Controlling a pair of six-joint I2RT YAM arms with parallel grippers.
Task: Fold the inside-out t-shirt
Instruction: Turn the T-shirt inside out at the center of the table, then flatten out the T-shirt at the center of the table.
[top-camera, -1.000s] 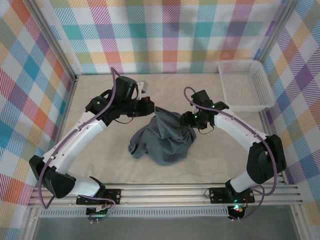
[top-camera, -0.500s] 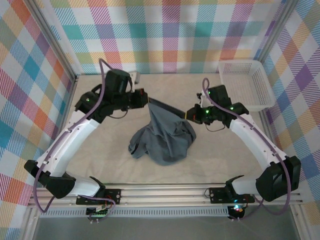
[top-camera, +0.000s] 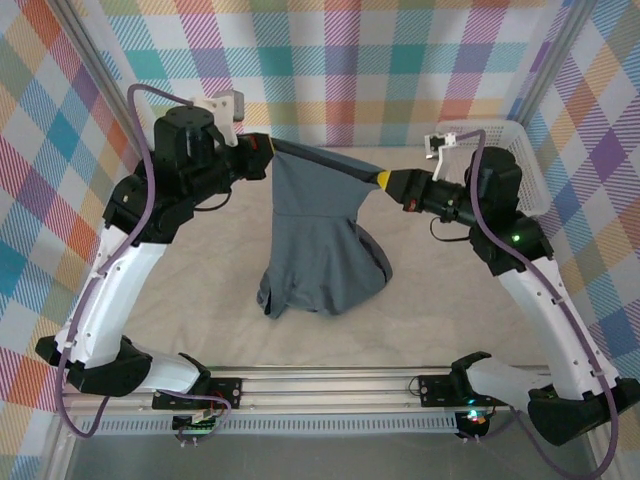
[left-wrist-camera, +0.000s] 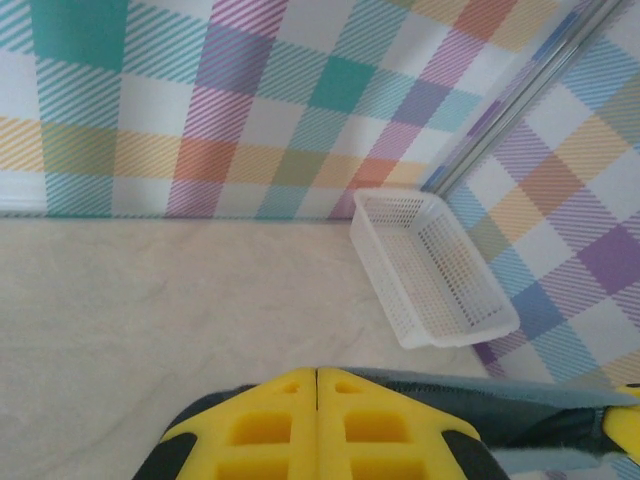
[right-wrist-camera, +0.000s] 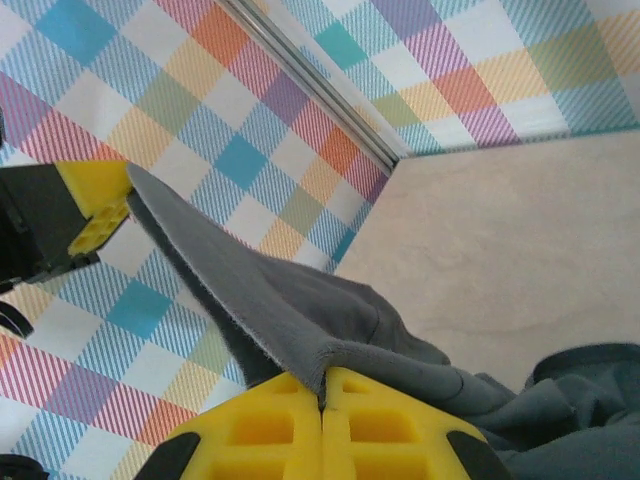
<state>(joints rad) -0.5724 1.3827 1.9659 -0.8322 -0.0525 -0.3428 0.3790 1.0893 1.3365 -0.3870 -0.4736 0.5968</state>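
Below and between both claws the inside-out t-shirt (top-camera: 318, 250) hangs, its lower end bunched on the table (top-camera: 200, 300) — its top edge pulled straight from the left gripper (top-camera: 262, 160), clenched on one end, to the right gripper (top-camera: 388, 181), clenched on the other — so neither arm is nearer.

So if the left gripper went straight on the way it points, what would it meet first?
Probably the right gripper, reached along the taut t-shirt edge both grippers hold. The white basket lies beyond it. Depth is unclear.
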